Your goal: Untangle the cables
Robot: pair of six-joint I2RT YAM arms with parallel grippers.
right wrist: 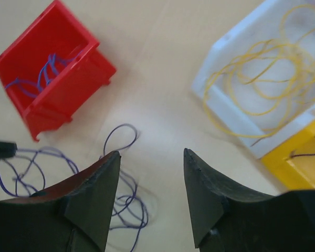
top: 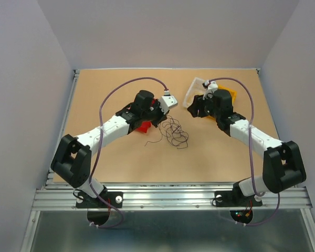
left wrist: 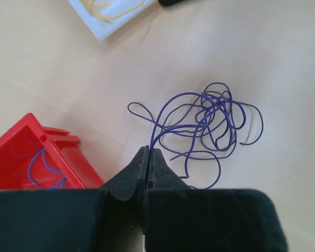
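Note:
A loose clump of thin blue-purple cables [left wrist: 210, 118] lies on the tan table, also seen from above [top: 174, 131] and in the right wrist view [right wrist: 128, 205]. My left gripper [left wrist: 148, 150] is shut on one blue-purple strand that runs from its tips up into the clump. From above, the left gripper [top: 158, 118] sits at the clump's upper left edge. My right gripper [right wrist: 151, 153] is open and empty, above bare table to the right of the clump; from above, the right gripper [top: 191, 110] is up and right of the clump.
A red bin [right wrist: 52, 79] with blue-purple wires stands left of the clump, under the left arm [top: 144, 126]. A white bin [right wrist: 226, 105] holds yellow wires. A yellow bin [right wrist: 299, 157] with a dark wire is beside it. Walls surround the table.

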